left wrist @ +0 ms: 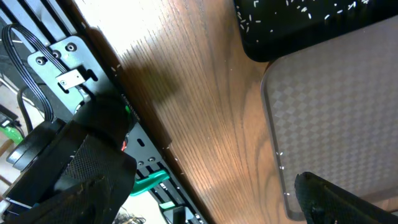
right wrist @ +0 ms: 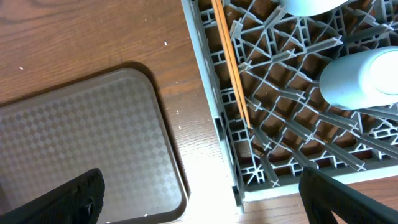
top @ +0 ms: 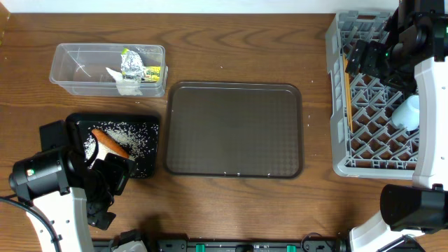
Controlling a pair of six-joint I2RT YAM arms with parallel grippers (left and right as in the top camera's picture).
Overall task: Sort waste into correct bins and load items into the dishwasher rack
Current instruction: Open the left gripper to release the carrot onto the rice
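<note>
The clear tub (top: 77,70) at the back left holds the foil ball (top: 131,64), the yellow-green wrapper (top: 152,72) and white tissue (top: 124,84). The black tray (top: 147,140) holds the orange carrot (top: 110,143) and rice grains (top: 133,133); its corner shows in the left wrist view (left wrist: 273,46). The grey rack (top: 337,84) on the right holds chopsticks (right wrist: 230,68), a light blue cup (right wrist: 360,81) and part of a bowl (right wrist: 311,5). The plate is hidden. My left gripper (left wrist: 211,205) is open and empty by the black tray's near corner. My right gripper (right wrist: 205,205) is open and empty over the rack's left edge.
The large brown serving tray (top: 234,129) lies in the middle, between the black tray and the rack; it shows in both wrist views (left wrist: 348,112) (right wrist: 74,149). The table's front edge and a black mounting rail (left wrist: 68,56) are close to my left arm.
</note>
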